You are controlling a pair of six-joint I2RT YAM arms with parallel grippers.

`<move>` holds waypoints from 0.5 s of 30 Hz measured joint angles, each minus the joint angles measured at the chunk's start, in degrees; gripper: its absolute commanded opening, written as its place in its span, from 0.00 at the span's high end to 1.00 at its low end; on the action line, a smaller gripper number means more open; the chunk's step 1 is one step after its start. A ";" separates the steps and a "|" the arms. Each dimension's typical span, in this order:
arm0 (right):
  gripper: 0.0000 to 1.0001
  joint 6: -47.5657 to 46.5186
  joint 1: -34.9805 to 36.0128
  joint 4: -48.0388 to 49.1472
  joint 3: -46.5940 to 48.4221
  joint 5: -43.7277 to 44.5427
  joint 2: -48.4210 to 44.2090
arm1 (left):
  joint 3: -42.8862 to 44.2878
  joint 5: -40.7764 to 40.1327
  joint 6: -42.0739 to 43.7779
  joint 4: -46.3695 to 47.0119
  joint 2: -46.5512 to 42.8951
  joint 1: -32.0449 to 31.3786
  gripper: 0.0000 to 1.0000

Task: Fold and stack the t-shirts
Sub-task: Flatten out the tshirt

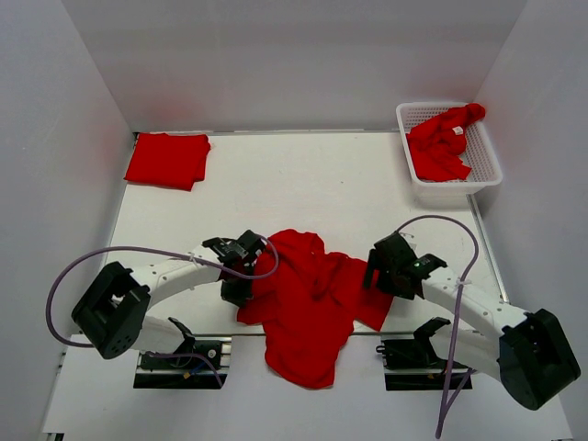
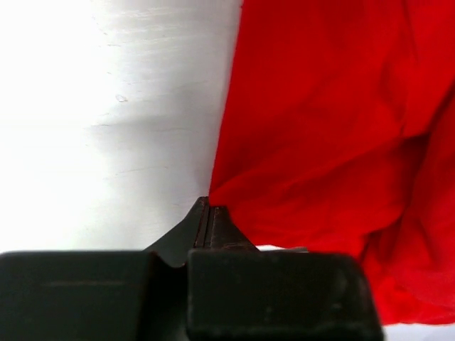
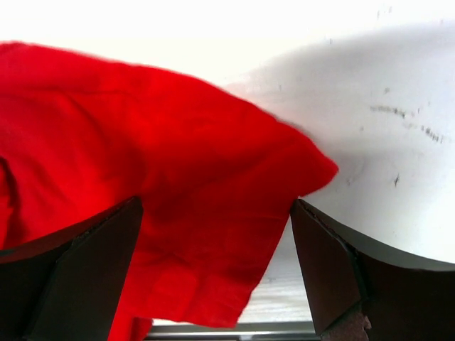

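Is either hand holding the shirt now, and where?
The right hand is open around a sleeve of the t-shirt, gripping nothing. The left hand is shut at its side edge; pinch unconfirmed.

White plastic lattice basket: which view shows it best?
Top external: the white plastic lattice basket sits whole at the far right corner, crumpled red t-shirts inside. Neither wrist view shows it; both frame only the spread red t-shirt.

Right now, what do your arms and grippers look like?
The left arm and right arm have white links and bulky black joint housings. Lavender cables loop off both: left cable, right cable. The left gripper and right gripper are black, with wedge-shaped fingers.
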 measured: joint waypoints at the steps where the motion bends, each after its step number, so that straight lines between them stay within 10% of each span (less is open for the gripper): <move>1: 0.11 -0.15 0.00 0.39 0.20 0.22 0.57 | 0.00 -0.37 -0.13 0.02 0.15 0.00 1.00; 3: 0.23 -0.24 0.00 0.72 0.52 0.94 1.49 | 0.35 -1.73 -0.70 -0.31 0.35 0.00 1.00; 4: 0.56 -0.39 0.02 0.79 0.57 1.40 1.81 | 0.83 -2.97 -1.18 -0.81 0.42 0.00 1.00; 5: 0.56 -0.37 0.00 1.20 0.59 1.75 2.10 | 1.46 -3.50 -1.36 -0.92 0.35 0.00 1.00; 6: 0.95 0.20 -0.02 2.23 0.44 2.25 2.47 | 2.25 -4.59 -1.64 -1.27 0.11 0.00 1.00; 15: 1.00 0.11 -0.26 1.31 5.20 8.61 3.26 | 19.47 -19.87 -2.89 -3.21 -4.72 0.39 1.00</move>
